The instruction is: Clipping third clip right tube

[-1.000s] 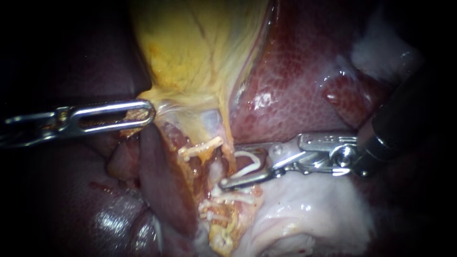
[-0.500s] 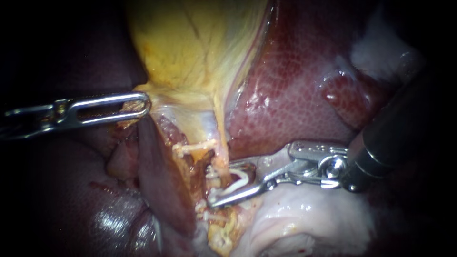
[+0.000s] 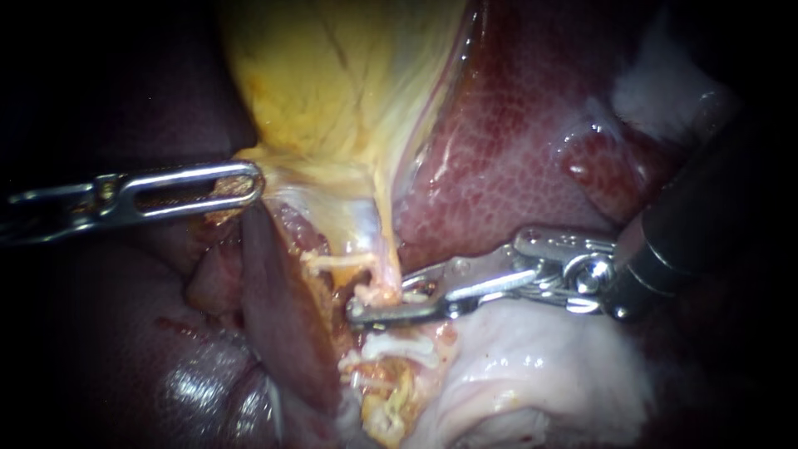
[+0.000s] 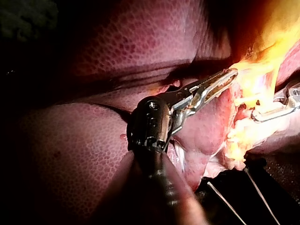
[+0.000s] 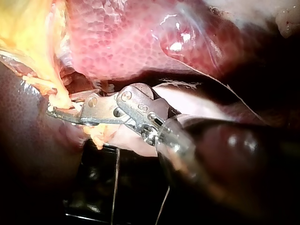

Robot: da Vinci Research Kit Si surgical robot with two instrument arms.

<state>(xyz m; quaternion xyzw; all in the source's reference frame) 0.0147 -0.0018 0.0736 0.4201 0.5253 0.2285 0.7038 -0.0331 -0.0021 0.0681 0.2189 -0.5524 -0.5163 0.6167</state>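
Step in hand: clip closure. The right instrument (image 3: 362, 306) is seen with its pincer clenched across the right tube (image 3: 384, 281), just below the gallbladder (image 3: 332, 100) and just above the white clips (image 3: 399, 342) seated lower down. The gallbladder's lower edge is held in the clenched pincer of the left instrument (image 3: 249, 185). Next, as judged: the squeeze is to be completed, then the pincer released and drawn straight back without tugging the tube.

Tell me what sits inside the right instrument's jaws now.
The right instrument has its jaws shut on the pale tube below the gallbladder. A white sliver shows between them, probably the clip; the gripped stretch of tube is hidden by the metal.
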